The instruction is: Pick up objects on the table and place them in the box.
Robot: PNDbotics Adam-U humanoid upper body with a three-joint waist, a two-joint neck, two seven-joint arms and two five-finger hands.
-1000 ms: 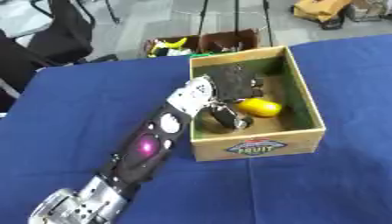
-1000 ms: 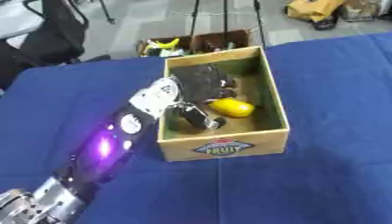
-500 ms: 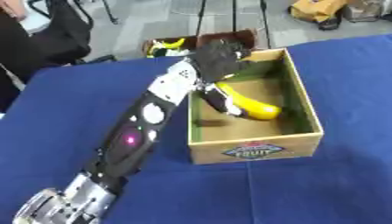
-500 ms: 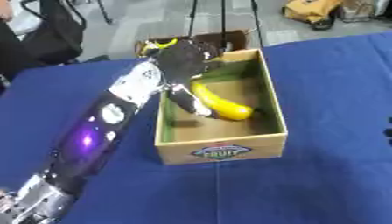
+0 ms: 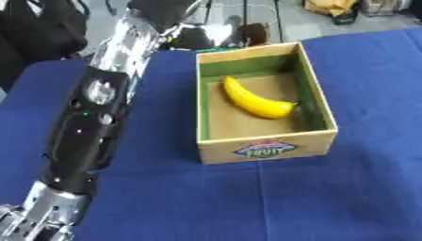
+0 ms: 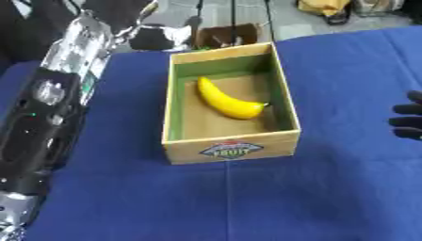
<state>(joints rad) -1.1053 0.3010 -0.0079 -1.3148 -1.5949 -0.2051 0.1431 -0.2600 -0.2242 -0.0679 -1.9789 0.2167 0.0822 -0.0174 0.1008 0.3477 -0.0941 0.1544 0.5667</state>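
Blue cloth worktop (image 5: 247,197) | one open cardboard fruit box (image 5: 268,149) | one yellow banana (image 5: 251,100) inside | left robot hand partly in view | right robot hand (image 6: 407,121): state unclear

box (image 5: 265,149) front label reads "fruit"; nothing else legible

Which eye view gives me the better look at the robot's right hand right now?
The right eye view: the black fingertips of the right hand poke in at the right edge over the blue tablecloth. Whether they are curled cannot be told. The left eye view shows nothing of that hand.
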